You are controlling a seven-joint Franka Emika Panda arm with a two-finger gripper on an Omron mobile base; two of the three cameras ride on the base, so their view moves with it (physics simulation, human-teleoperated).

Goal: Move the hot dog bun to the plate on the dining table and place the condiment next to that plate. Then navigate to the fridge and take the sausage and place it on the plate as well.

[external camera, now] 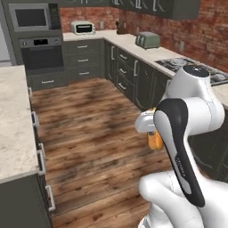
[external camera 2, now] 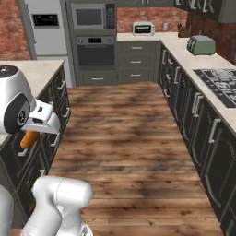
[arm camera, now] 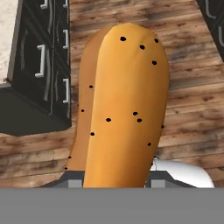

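**Bun carried over the kitchen floor**

The claw (arm camera: 116,183) is clamped on the hot dog bun (arm camera: 124,105), one dark finger tip on each side of its lower end. Seen from the hand, the bun stands lengthwise away from the claw, orange-tan, dotted with small dark seeds, its darker half showing along the left edge.

From behind the arm on the left, a sliver of orange bun (external camera: 155,140) peeks out beside the arm's dark-and-white link, above the wooden floor (external camera: 89,120). From the right side, the bun (external camera 2: 29,138) hangs under the white hand, in front of the dark cabinets.

A pale stone desk (external camera: 13,120) runs along the left. The fridge (external camera 2: 46,32) stands closed at the far end, black display panel on its door, next to the built-in oven (external camera 2: 95,53). A green toaster (external camera 2: 201,44) sits on the right-hand desk.
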